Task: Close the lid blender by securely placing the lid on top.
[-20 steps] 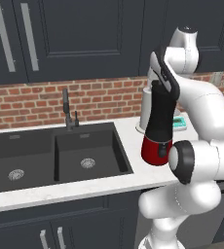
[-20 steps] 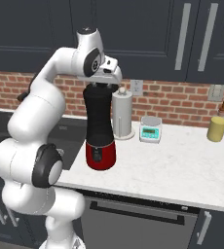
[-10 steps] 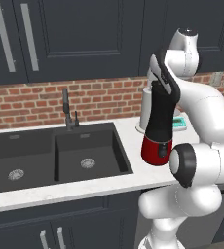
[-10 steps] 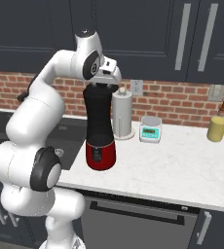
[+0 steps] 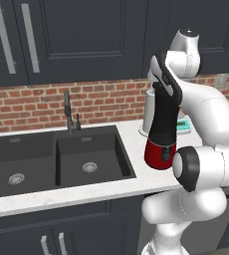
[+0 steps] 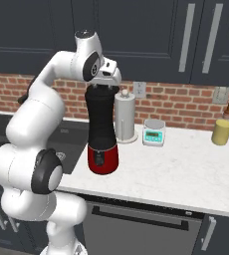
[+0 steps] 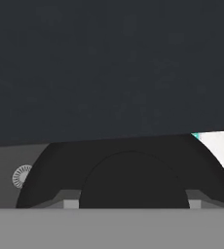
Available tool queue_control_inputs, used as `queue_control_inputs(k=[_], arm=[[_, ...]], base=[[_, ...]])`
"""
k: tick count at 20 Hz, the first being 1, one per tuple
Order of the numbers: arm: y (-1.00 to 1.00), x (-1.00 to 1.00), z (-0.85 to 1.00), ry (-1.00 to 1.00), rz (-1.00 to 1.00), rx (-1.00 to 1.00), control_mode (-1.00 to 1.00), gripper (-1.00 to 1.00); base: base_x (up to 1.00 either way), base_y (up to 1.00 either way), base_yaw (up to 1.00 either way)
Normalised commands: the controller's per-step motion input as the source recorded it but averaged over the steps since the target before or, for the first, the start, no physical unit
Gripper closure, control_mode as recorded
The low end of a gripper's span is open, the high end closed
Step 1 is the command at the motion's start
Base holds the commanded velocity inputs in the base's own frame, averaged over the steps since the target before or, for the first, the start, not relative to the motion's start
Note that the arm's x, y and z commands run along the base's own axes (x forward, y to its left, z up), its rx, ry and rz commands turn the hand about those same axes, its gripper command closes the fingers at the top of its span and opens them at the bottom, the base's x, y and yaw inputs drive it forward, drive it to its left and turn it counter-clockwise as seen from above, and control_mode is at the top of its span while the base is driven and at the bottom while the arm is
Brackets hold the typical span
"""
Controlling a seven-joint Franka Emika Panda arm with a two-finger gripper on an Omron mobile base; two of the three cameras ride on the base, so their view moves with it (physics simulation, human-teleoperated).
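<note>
While the arm stands over the jar, these lines go from the left of the scene to the right.

Sink: the dark double sink (image 5: 57, 159) is set in the desk (image 6: 186, 174) at the left, well apart from the work; it has no part in the task.

Blender: the blender (image 6: 102, 130) stands upright on the desk between the sink and the paper roll (image 6: 125, 118), a tall black jar on a glossy red base with a small dark panel.

Lid: a round black lid (image 7: 128, 170) appears in the hand view right below the finger tips. Whether it sits fully on the jar rim, I cannot tell, because black lies on black.

Step in hand: by my judgement this is the placing step, near the end of the task, with the lid at the top of the jar.

End effector: the end effector (image 6: 104, 85) is directly on top of the jar. Its jaws are wide apart, one on each side of what seems to be the lid; the frames do not show the grip clearly, so I say this with care.

Next move: probably a short straight press down to seat the lid, then to let go of the lid and rise straight up, without tilting the jar.

Right side: the small scale (image 6: 154, 132) and a yellow jar (image 6: 221, 132) stand well apart from the blender.
</note>
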Motion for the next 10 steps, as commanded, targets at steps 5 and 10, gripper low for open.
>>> queue_control_inputs(k=[5,10], arm=[[0.22,0.07,-0.62,0.0,0.01,0.0,-1.0,1.0],[0.14,0.0,-0.76,0.0,0.0,0.0,-1.0,1.0]], base=[[0.0,0.0,0.0],[0.0,0.0,0.0]])
